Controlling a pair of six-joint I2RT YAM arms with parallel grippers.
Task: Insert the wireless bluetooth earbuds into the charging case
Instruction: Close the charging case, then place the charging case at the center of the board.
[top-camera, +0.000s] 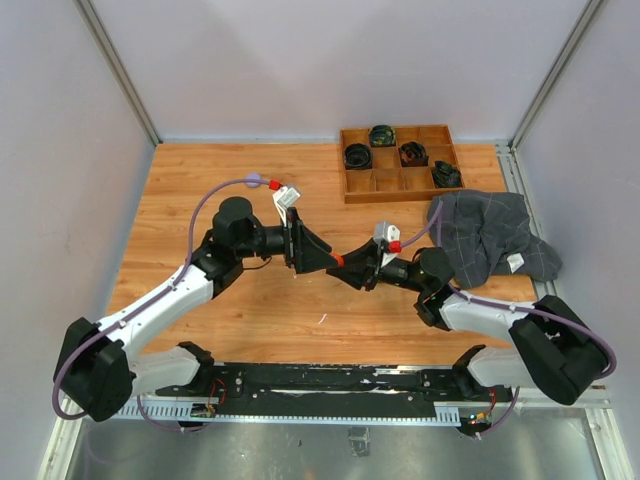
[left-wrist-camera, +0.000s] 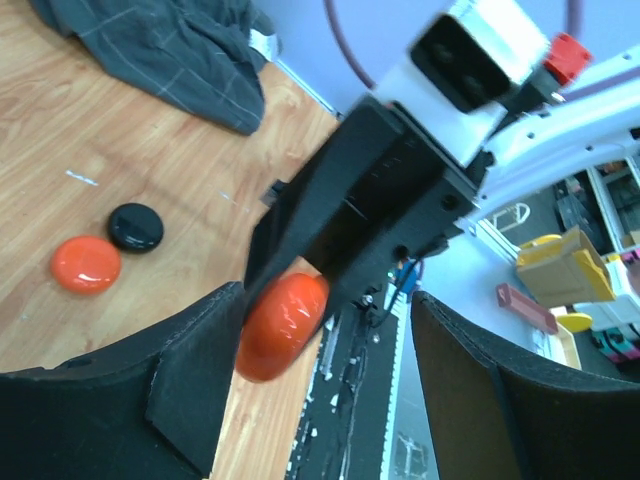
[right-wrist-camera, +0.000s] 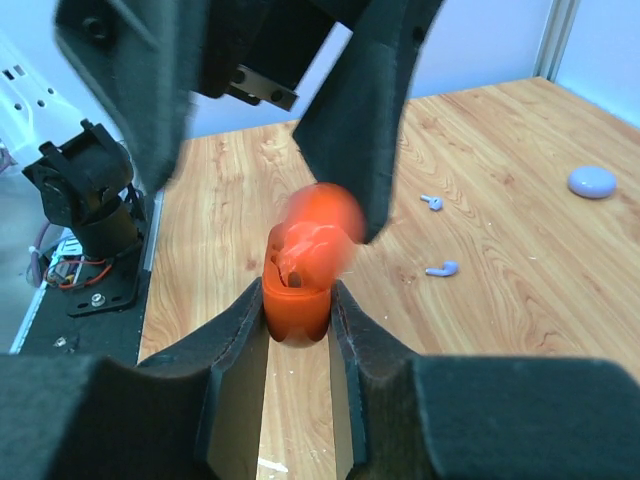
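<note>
Right hand (right-wrist-camera: 298, 296) sits closest to its wrist camera, fingers closed tight on the base of the orange charging case (right-wrist-camera: 295, 318), holding it upright and clear above the worktop (top-camera: 200, 180). Grey cloth (top-camera: 490, 240) lies in a heap well apart from that case, on the right arm's side. Left hand (left-wrist-camera: 328, 318) stands open right at the case, its fingers spread wide to either side of the raised lid (right-wrist-camera: 322, 225), one of them touching or almost touching it. Nothing shows between those fingers, and the lid is too blurred to tell more. A lilac case (right-wrist-camera: 592, 181), a loose orange round case (left-wrist-camera: 85, 265) and a black round case (left-wrist-camera: 135, 227) rest on the worktop, all well away from the held case. Two lilac earbuds (right-wrist-camera: 442, 268) lie loose on the worktop beyond the held case; whether any earbud sits inside it I cannot tell.

Risks, as I judge them: the left finger could push the lid sideways and twist the case out of the grip, since only its base is pinched; the lid could drop shut before an earbud goes in; and lifting so small an earbud off flat wood invites a slip or a flick away from the case
</note>
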